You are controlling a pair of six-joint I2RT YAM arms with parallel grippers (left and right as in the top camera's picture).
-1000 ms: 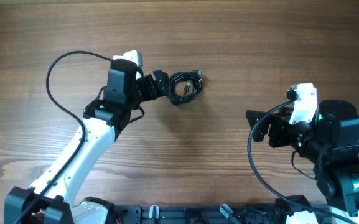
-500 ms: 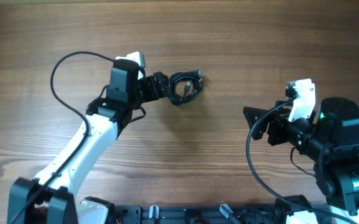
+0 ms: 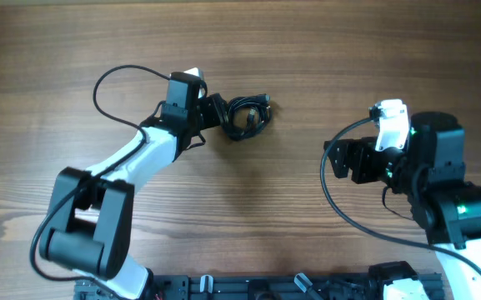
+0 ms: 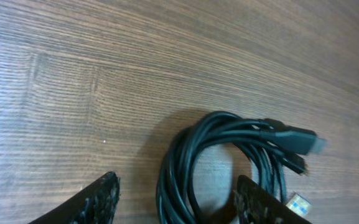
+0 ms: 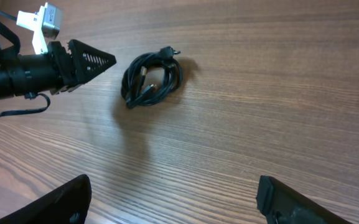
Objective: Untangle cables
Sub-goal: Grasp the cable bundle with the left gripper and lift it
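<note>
The wooden table [image 3: 307, 50], brown with a fine grain, fills the whole view. The cables [image 3: 246, 114] lie on it a little left of the middle, toward the side farthest from the arms' bases. They are wound into one small black coil of several thin loops lying on top of one another. The left arm reaches across to the coil, and the left gripper [image 3: 221, 112] sits right at the coil's left edge. From that arm's own camera, its fingers [image 4: 101, 199] stand apart with the near part of the coil between them. One finger is clear of the cord with bare wood in the gap. The other is still above the loops. So the pincer is open above the bundle and has not closed on it. A dark plug [image 4: 300, 140] sticks out of the coil on the side away from the open finger, and a lighter connector tip [image 4: 298, 204] shows lower down beside the second finger. The right arm stands well apart on the other side of the table. The right gripper [image 3: 333, 157] points toward the middle, its jaws spread wide over bare wood and holding nothing. Its camera sees the coil a good way ahead, with the left gripper just beside it.
</note>
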